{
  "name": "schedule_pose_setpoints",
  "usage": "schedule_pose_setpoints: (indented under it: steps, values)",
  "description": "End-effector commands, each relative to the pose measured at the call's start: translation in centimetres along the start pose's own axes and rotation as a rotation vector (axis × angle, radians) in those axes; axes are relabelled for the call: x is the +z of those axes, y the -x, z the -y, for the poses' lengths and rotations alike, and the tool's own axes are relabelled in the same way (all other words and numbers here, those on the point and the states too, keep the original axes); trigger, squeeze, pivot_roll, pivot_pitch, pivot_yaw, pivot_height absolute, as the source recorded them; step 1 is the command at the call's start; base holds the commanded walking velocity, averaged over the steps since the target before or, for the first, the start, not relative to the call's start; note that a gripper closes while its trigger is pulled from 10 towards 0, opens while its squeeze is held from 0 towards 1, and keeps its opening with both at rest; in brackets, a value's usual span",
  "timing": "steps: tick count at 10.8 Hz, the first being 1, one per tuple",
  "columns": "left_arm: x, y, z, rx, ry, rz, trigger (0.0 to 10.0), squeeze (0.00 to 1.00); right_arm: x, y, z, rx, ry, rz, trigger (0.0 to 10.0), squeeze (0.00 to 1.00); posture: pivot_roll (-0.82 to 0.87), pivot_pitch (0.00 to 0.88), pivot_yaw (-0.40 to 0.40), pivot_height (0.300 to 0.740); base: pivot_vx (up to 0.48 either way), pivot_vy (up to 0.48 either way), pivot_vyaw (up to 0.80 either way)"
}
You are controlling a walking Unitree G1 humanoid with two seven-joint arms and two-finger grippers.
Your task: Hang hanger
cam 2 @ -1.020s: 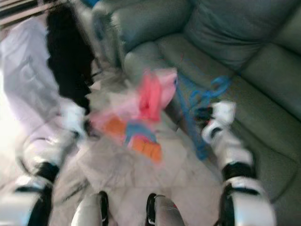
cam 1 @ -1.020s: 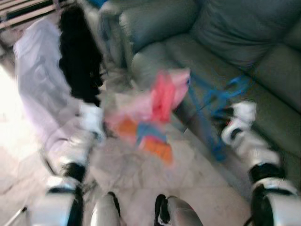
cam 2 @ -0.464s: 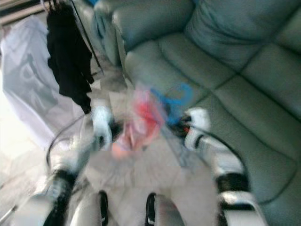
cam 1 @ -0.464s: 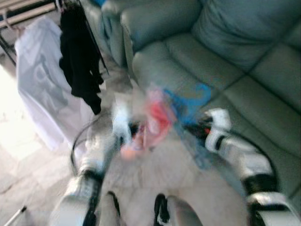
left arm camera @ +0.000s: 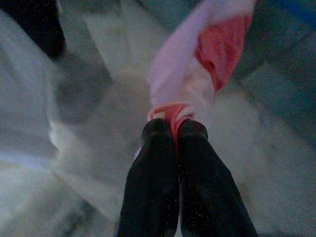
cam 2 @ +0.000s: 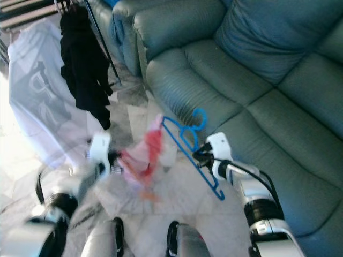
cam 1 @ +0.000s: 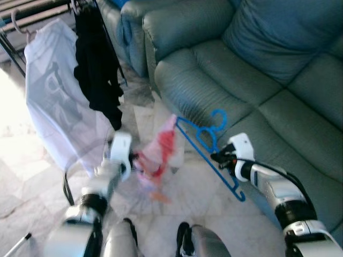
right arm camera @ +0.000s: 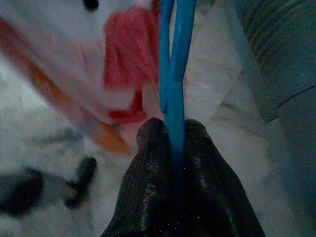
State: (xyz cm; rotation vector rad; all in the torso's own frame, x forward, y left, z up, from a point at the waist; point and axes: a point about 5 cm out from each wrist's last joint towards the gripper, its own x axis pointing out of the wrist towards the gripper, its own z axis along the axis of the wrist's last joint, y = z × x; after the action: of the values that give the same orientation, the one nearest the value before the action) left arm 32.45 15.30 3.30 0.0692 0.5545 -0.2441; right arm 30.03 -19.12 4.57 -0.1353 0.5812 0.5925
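Before the green sofa (cam 1: 257, 69), our right gripper (cam 1: 217, 157) had lifted the clamped blue hanger (cam 1: 206, 147) while our left gripper (cam 1: 135, 159), beside it, pinched the pink garment (cam 1: 158, 152), so we judged hanging near.

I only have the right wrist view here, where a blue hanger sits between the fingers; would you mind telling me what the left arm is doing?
Observer: The left gripper is shut on a pink garment, holding it above the floor.
Operator: Thank you. Is that garment on the blue hanger?
Observer: One end meets the blue hanger at its upper tip; the rest hangs toward the left gripper.
Operator: And where would the hanger go?
Observer: A clothes rack stands ahead to the left, with a black garment and a white shirt hanging on it.
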Motion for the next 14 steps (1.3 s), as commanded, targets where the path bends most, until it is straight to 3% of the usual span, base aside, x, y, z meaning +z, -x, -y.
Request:
schedule_pose_setpoints:
  steps: [1, 3, 4, 5, 6, 8, 10, 11, 12, 13, 14]
  values:
    - [-1.2, 0.0, 0.2, -0.001, -0.015, -0.039, 10.0, 0.0, -1.1, 0.0, -0.8, 0.062, 0.072, -0.046, 10.0, 0.0, -0.04, 0.152, -0.071, 0.74, 0.0, 0.0, 0.0]
    - [-1.9, 0.3, 1.0, -0.092, -0.155, -0.053, 10.0, 0.0, -0.9, 0.2, -1.5, 0.187, 0.096, -0.037, 10.0, 0.0, -0.04, 0.154, -0.078, 0.74, 0.0, 0.0, 0.0]
    - [-0.9, 0.2, 0.4, -0.043, -0.13, -0.003, 10.0, 0.0, -0.1, 0.7, 0.0, 0.125, 0.051, -0.022, 10.0, 0.0, -0.04, 0.153, -0.077, 0.74, 0.0, 0.0, 0.0]
    - [-0.7, 0.2, -0.8, 0.061, -0.145, 0.004, 10.0, 0.0, -2.4, 1.6, 0.0, 0.19, 0.265, -0.183, 10.0, 0.0, -0.05, 0.152, -0.077, 0.74, 0.0, 0.0, 0.0]
    - [2.1, 0.3, -1.3, 0.125, -0.047, 0.179, 10.0, 0.0, -3.3, 3.3, -1.5, 0.425, 0.252, -0.194, 10.0, 0.0, -0.05, 0.152, -0.079, 0.74, 0.0, 0.0, 0.0]
    - [5.3, 0.7, -2.2, 0.191, 0.001, 0.342, 10.0, 0.0, -6.0, 5.3, -1.8, 0.572, 0.371, -0.37, 10.0, 0.0, -0.05, 0.154, -0.08, 0.74, 0.0, 0.0, 0.0]
    - [6.3, 0.9, -3.0, 0.229, 0.012, 0.388, 10.0, 0.0, -6.3, 6.2, -2.0, 0.653, 0.374, -0.399, 10.0, 0.0, -0.05, 0.154, -0.08, 0.74, 0.0, 0.0, 0.0]
    - [6.9, 1.0, -2.9, 0.228, 0.027, 0.429, 10.0, 0.0, -5.8, 6.5, -2.3, 0.682, 0.346, -0.371, 10.0, 0.0, -0.06, 0.153, -0.078, 0.74, 0.0, 0.0, 0.0]
    - [8.1, 1.1, -2.0, 0.182, 0.085, 0.495, 10.0, 0.0, -6.1, 5.8, -1.8, 0.591, 0.386, -0.37, 10.0, 0.0, -0.05, 0.155, -0.077, 0.74, 0.0, 0.0, 0.0]
    - [8.9, 1.2, -1.5, 0.165, 0.111, 0.531, 10.0, 0.0, -6.5, 6.0, -2.1, 0.633, 0.404, -0.396, 10.0, 0.0, -0.05, 0.155, -0.077, 0.74, 0.0, 0.0, 0.0]
    - [9.5, 1.4, -1.4, 0.212, 0.074, 0.564, 10.0, 0.0, -6.7, 6.3, -2.7, 0.684, 0.418, -0.407, 10.0, 0.0, -0.05, 0.156, -0.072, 0.74, 0.0, 0.0, 0.0]
